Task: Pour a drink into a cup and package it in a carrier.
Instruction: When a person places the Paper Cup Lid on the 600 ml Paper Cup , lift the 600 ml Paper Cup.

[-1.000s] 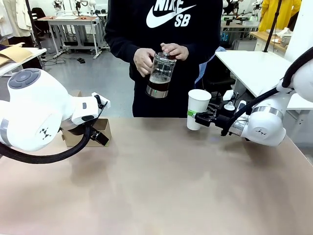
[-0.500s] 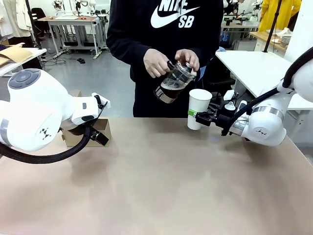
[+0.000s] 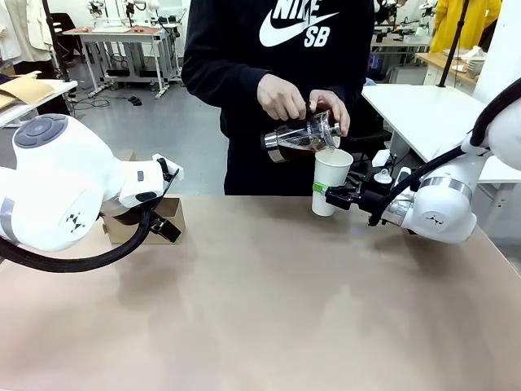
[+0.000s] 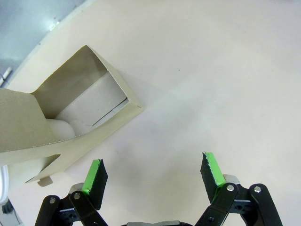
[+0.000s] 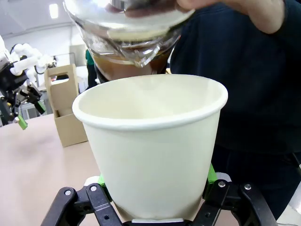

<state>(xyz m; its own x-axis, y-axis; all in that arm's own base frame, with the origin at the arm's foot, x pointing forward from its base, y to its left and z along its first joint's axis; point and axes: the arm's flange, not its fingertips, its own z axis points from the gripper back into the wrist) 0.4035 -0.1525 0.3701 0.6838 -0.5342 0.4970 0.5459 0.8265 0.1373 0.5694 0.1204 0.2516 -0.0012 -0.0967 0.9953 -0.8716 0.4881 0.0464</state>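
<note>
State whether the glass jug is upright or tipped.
Tipped: the jug lies nearly on its side, its spout end lowered over the open rim of the cup.

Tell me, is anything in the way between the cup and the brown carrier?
Nothing visible stands on the table between the cup and the carrier. The robot's open left hand hangs right beside the carrier.

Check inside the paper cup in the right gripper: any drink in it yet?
The paper cup's upper inner wall shows bare white. Its near wall hides the bottom. The glass jug is tipped over the rim, brown drink at its spout.
</note>
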